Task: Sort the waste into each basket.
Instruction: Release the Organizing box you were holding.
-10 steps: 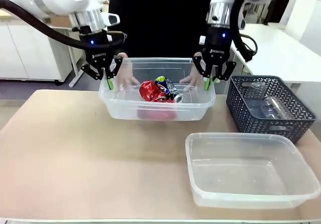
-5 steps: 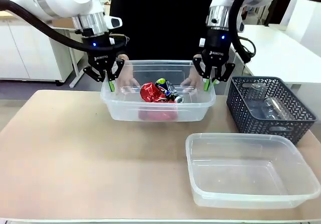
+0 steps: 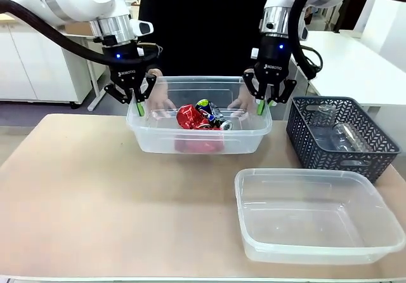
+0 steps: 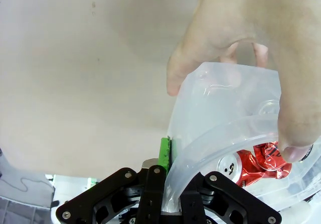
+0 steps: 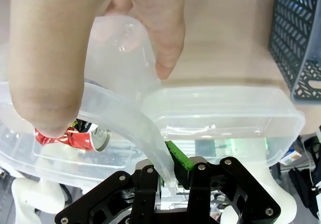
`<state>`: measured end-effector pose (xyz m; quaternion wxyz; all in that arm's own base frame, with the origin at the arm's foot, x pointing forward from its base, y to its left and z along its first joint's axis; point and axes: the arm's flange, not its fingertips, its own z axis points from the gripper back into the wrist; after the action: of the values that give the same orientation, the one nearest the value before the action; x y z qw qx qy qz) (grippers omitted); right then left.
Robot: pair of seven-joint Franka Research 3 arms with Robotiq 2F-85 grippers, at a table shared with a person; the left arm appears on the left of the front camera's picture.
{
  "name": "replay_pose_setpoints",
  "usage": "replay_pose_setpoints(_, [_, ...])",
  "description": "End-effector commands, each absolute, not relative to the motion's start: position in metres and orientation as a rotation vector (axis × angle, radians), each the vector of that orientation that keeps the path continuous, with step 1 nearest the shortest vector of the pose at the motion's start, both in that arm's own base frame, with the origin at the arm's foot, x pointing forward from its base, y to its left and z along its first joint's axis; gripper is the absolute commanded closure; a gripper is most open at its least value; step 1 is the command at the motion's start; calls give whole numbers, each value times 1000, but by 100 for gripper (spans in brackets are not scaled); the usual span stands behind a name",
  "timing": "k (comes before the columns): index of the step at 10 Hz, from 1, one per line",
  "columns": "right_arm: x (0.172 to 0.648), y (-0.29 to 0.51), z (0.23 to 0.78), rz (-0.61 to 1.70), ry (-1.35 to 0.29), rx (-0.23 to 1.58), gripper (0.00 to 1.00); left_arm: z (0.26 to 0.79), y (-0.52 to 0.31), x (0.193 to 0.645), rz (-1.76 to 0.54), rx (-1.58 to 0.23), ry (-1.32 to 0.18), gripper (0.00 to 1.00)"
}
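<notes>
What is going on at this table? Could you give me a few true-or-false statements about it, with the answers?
1. The robot's left hand is shut on the rim of the far tub. True.
2. The red cans lie in the near tub. False: they lie in the far tub.
3. The dark grey basket holds clear bottles. True.
4. The robot's right hand hangs open, holding nothing. False: it is shut on the far tub's rim.
5. The person's hands touch the far tub. True.
</notes>
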<state>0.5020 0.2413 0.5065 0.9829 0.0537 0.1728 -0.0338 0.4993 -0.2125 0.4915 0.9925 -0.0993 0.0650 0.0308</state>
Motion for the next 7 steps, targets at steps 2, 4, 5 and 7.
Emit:
replay_pose_setpoints(2, [498,240,510,-69,345,106,94,495,-210,501,84,-205,113,97])
replay_pose_setpoints(4, [480,220,508,-106,273,173,37,491,-213,499,62,-199,130,39])
replay_pose_setpoints(5, [466,212,513,-155,206,205,38,507,-219,495,37,-158,93,39])
replay_pose_setpoints(7, [454,212,522,-187,107,206,34,530,-220,484,29,-168,27,35])
